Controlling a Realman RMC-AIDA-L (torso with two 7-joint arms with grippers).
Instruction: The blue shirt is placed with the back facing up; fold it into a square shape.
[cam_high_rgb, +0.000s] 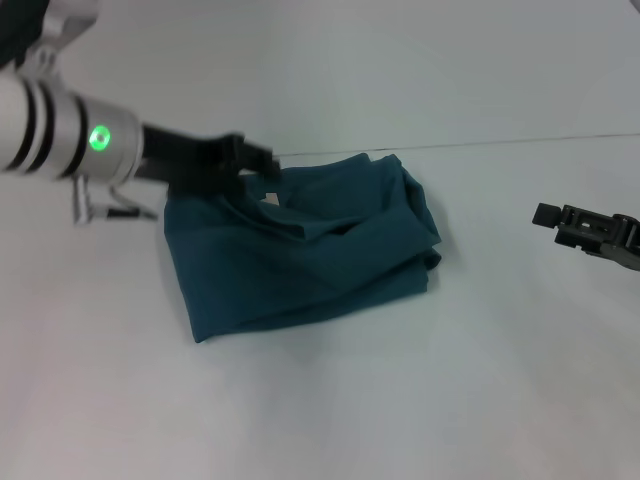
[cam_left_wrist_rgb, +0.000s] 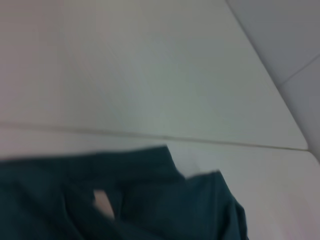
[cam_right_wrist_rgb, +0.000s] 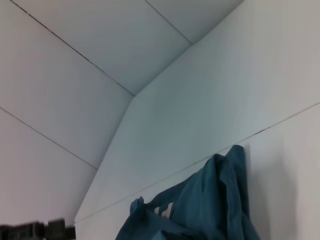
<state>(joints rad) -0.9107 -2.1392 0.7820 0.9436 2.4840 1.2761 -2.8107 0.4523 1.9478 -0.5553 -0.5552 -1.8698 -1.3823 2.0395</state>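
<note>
Lying in a thick, rumpled bundle near the middle of the white table (cam_high_rgb: 320, 400), toward its far edge, the blue shirt (cam_high_rgb: 300, 255) is seen already gathered into a rough four-sided shape. Several layers are stacked, with a pale label (cam_high_rgb: 268, 199) exposed near the collar at the bundle's far left corner, and the right side bunched into loose ridges instead of a flat edge. The left gripper (cam_high_rgb: 262, 165) is held over that far left corner, its dark fingers at or just above the cloth; whether they are spread or pressed together cannot be told, as no gap is shown clearly in the head view and no fingers appear in the left wrist view, where only the collar area and label are seen. The right gripper (cam_high_rgb: 565, 222) is held well apart from the shirt, over bare table near the right edge, with nothing seen in it; the state of its fingers cannot be made out either. The main folds are judged to be done, the garment having been reduced to a compact block. What is judged to remain is tidying: the lumpy right side would need to be flattened and the edges squared before the result could be called a neat square.
</note>
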